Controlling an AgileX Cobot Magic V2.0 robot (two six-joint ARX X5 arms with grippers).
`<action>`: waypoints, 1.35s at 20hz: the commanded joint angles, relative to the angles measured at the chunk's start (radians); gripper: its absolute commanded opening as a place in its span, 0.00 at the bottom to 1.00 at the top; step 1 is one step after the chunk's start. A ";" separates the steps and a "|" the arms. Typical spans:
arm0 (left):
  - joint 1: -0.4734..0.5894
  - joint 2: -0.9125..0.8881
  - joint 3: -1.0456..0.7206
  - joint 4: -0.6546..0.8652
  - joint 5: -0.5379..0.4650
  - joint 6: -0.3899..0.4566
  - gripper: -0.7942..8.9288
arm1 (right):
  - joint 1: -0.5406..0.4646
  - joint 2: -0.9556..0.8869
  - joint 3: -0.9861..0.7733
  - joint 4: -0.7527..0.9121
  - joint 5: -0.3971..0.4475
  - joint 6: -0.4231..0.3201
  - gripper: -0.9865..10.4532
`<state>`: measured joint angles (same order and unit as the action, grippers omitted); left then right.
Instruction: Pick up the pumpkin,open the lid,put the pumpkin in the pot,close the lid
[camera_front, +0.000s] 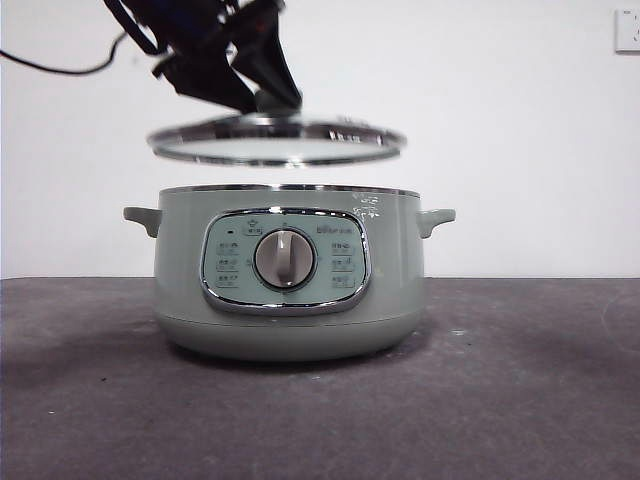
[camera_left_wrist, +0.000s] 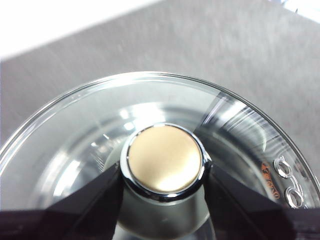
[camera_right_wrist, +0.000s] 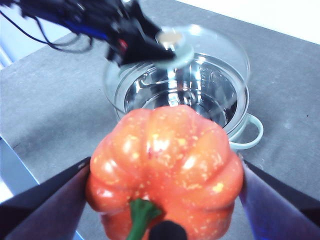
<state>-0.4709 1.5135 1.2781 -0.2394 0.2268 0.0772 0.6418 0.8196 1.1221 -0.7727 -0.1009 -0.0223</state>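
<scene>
Above the pot (camera_front: 285, 300), our left gripper (camera_left_wrist: 165, 172) pinches the fragile glass lid (camera_front: 277, 141) by its knob, while our right gripper (camera_right_wrist: 165, 175) clamps the light, rigid pumpkin (camera_right_wrist: 165, 167).

both end effectors (camera_left_wrist: 164, 175) (camera_right_wrist: 162, 200) clamped

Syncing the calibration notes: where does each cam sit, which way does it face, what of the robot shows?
Front: low at table height, level at the pot; left gripper holds the lid above it.
Left wrist: on the left arm, looking down on the lid; own fingers clamp its knob.
Right wrist: on the right arm, facing the pot; right gripper grips the pumpkin.
All three show the lid.
</scene>
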 joint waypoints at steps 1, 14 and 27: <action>0.014 -0.063 0.006 0.015 -0.003 -0.006 0.07 | 0.002 0.008 -0.003 0.014 0.007 0.007 0.08; 0.071 -0.557 0.006 -0.339 -0.119 -0.001 0.07 | 0.001 0.480 0.048 0.401 -0.005 -0.029 0.07; 0.071 -0.733 0.006 -0.480 -0.125 -0.007 0.07 | 0.001 1.054 0.390 0.401 -0.004 -0.090 0.08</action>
<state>-0.4015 0.7937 1.2770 -0.7635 0.0994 0.0772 0.6418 1.8648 1.5101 -0.3725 -0.1043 -0.1024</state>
